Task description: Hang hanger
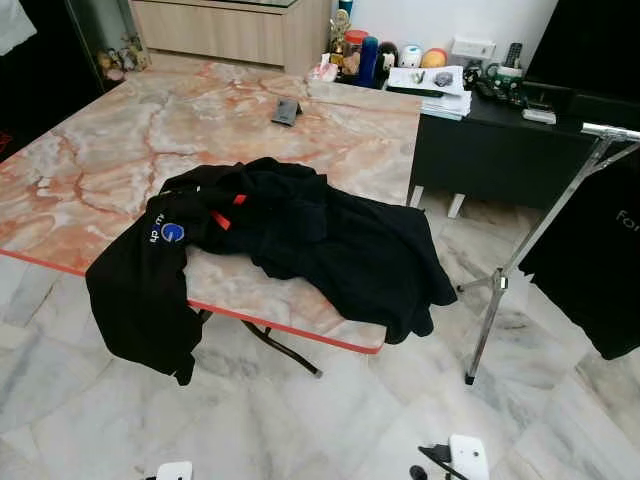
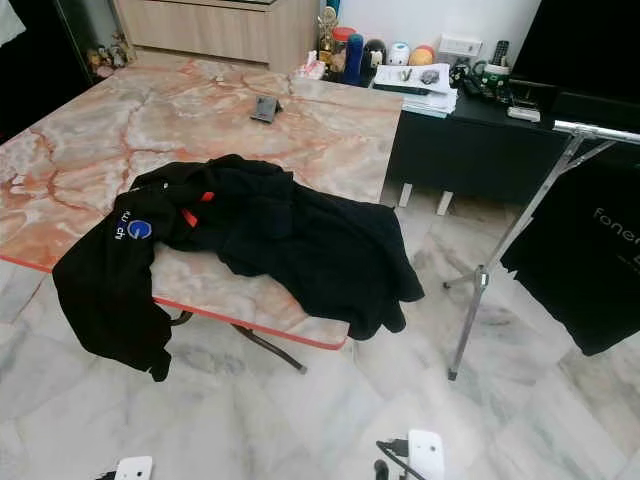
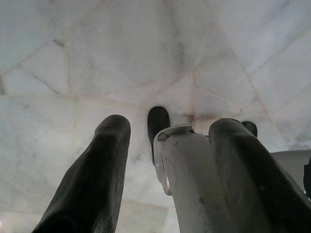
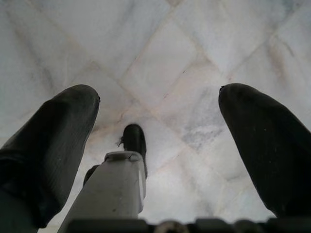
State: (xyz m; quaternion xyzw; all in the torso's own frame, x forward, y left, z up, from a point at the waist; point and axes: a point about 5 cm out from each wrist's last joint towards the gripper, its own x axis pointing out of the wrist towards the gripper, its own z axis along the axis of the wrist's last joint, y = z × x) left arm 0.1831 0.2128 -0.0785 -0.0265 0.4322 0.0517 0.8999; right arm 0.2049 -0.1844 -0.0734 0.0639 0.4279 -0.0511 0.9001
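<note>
- crumpled black jacket with red tabs [image 1: 290,235] lies on the pink-veined marble table [image 1: 120,150], one sleeve draped over the front edge.
- chrome clothes rack [image 1: 540,230] stands to my right, dark shirt [image 2: 585,270] hanging on it.
- my left gripper [image 3: 165,133] and right gripper [image 4: 158,104] both hang over pale marble floor [image 1: 300,420], jaws wide, holding nothing.

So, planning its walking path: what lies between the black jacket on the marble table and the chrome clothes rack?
Bare marble floor separates black jacket from chrome rack, seen in both eye views.

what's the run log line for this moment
stage: approach | black garment: draped over table edge | rack: right | left gripper: open, idle | right gripper: open, idle
</note>
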